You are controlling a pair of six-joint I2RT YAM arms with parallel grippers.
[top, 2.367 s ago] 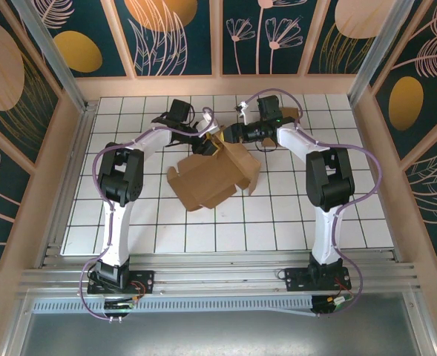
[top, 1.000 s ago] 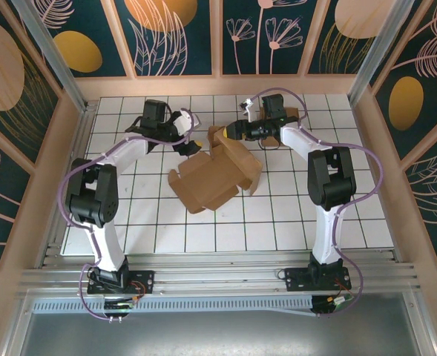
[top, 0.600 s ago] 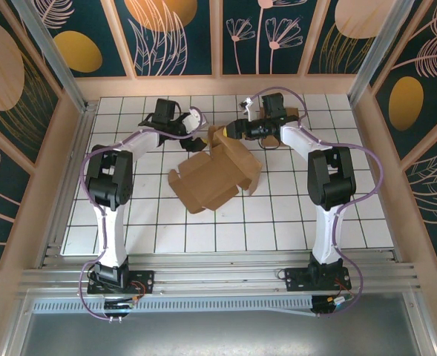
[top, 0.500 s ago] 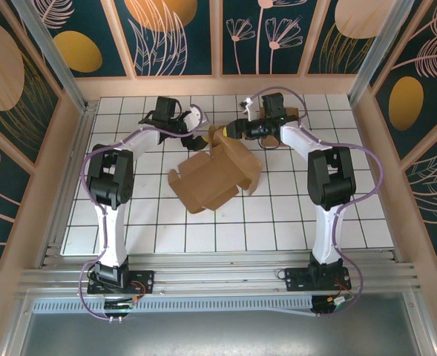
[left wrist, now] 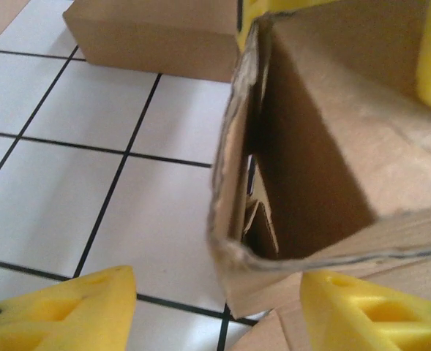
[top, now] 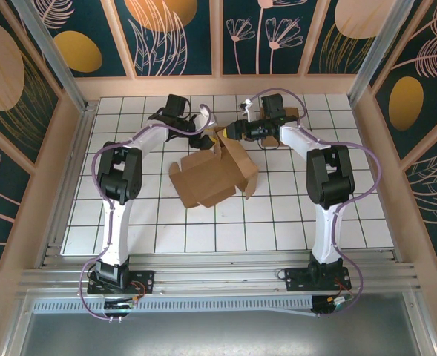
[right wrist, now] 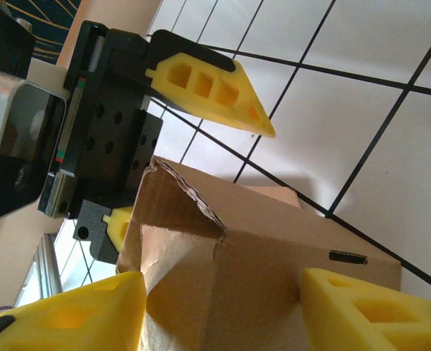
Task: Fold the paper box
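Note:
The brown paper box (top: 211,176) lies half-formed in the middle of the tiled table, one flap raised at its back corner. My right gripper (top: 226,133) reaches that corner from the right. In the right wrist view its yellow fingers (right wrist: 69,314) press on both sides of the box's raised wall (right wrist: 274,263). My left gripper (top: 205,135) meets the same corner from the left. Its jaws straddle the box's torn edge (left wrist: 233,219) with a gap on the left side, so it stands open (left wrist: 219,300). The left gripper's finger (right wrist: 215,91) shows above the box.
A second flat piece of brown cardboard (top: 290,114) lies behind the right arm near the back wall, also seen as a cardboard block (left wrist: 153,36). Wooden walls fence the white tiled table (top: 129,222) on three sides. Free tiles lie in front of the box.
My left gripper swung left from the box's back corner and back again, and its jaws opened a little wider. The box shifted slightly. The right gripper kept its hold.

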